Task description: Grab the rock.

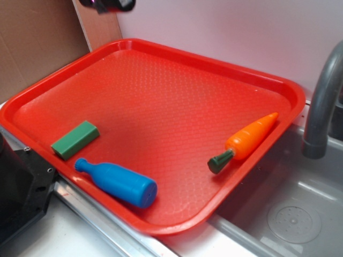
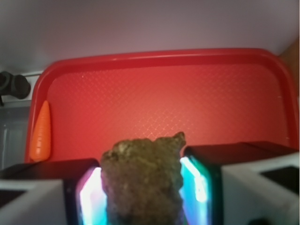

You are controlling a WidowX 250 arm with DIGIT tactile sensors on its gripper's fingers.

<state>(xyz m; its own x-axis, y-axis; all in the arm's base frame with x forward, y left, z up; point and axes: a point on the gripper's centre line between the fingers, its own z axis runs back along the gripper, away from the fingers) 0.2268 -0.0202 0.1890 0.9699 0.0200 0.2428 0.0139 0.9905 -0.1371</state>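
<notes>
While the exterior view shows no rock anywhere on the red tray (image 1: 161,69), only a small dark piece of the gripper (image 1: 107,4) peeks in at the top edge, high above the tray's far corner, so its jaws cannot be read from here. On the tray lie a green block (image 1: 75,140) near the left rim, a blue bottle (image 1: 119,182) on its side just beside and in front of it, and an orange carrot (image 1: 251,139) well apart by the right rim, next to the grey sink (image 1: 289,214) and its tap (image 1: 321,101). Seen from the wrist view, the rock (image 2: 143,183) sits squarely between the jaws, a rough brown-grey lump filling the gap, with the lit pads (image 2: 91,197) pressing against it on both sides. That means the jaws are partly closed, stopped at the width of the rock and gripping it. Below lies the bare tray floor, with the carrot at its left edge, which suggests the rock is lifted clear. I judge the grab itself done; what remains calls for a steady squeeze and no sudden swing, since a bumpy lump may shift on the flat pads
</notes>
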